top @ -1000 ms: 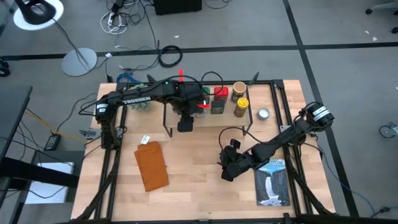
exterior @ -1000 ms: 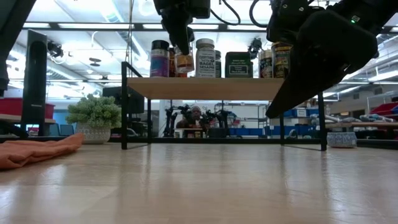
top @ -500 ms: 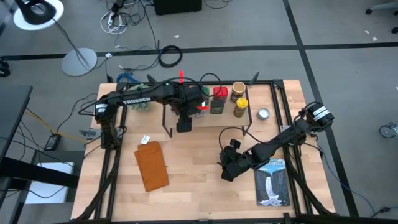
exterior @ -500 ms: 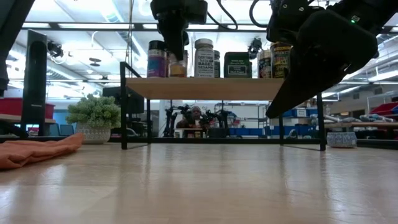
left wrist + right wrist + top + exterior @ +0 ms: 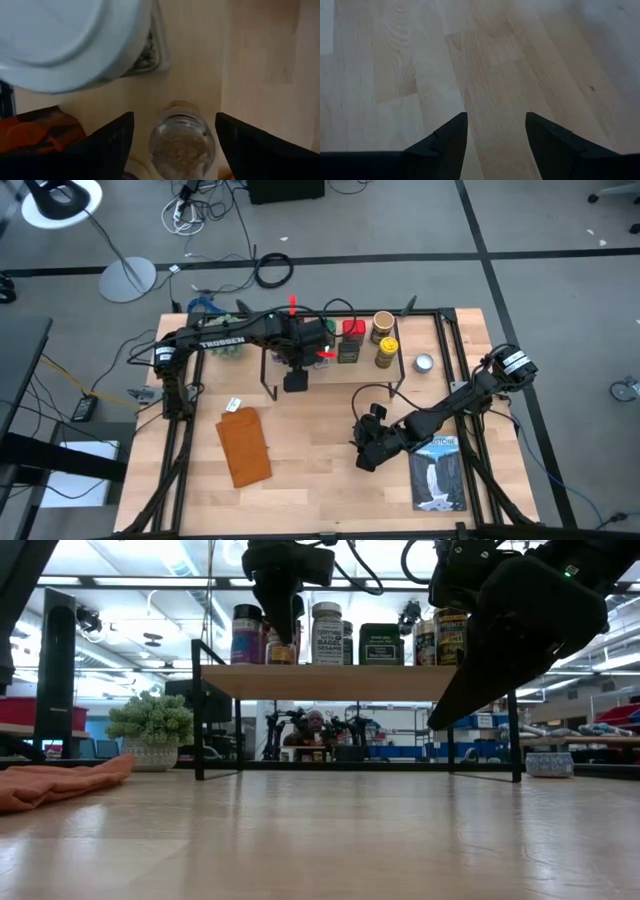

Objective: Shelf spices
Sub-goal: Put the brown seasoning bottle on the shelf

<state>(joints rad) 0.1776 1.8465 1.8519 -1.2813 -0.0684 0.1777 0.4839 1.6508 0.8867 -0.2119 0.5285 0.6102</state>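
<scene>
the spices (image 5: 327, 633) stand on the shelf (image 5: 330, 681); left gripper (image 5: 175, 145) fingers spread wide around a clear jar (image 5: 181, 145). it should lift straight up, clear of neighbouring jars. right gripper (image 5: 496, 131) waits lower right, fingers part open, holding nothing.

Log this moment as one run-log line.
left tool: open over jar on shelf | right tool: open, empty, over table

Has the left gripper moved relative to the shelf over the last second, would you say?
Yes. The left gripper has lowered slightly over the shelf, with jaws opened.
</scene>
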